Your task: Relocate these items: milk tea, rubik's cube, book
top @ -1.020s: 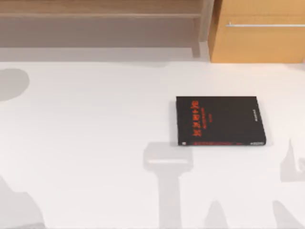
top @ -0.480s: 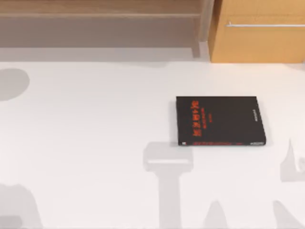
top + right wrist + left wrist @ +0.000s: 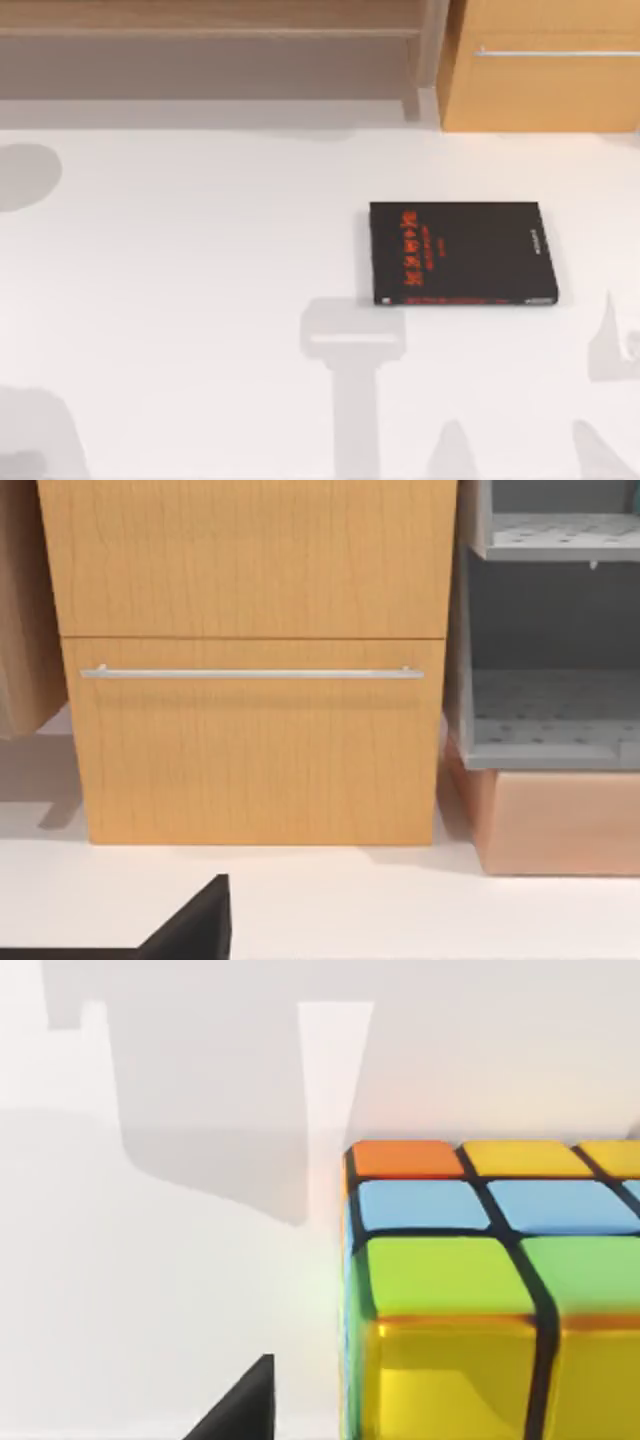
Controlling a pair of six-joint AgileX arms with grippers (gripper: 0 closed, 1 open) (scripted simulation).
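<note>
A rubik's cube (image 3: pixel 480 1290) is seen close up in the left wrist view, resting on the white tabletop (image 3: pixel 200 260). A black book with red lettering (image 3: pixel 460 253) lies flat right of centre, before a wooden drawer cabinet (image 3: pixel 255 660). Whether either pincer is open cannot be told.

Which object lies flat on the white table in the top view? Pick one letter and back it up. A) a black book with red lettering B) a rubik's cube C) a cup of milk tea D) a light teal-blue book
A: the black book with red lettering lies flat on the white table, right of centre, in front of the wooden cabinet.
</note>
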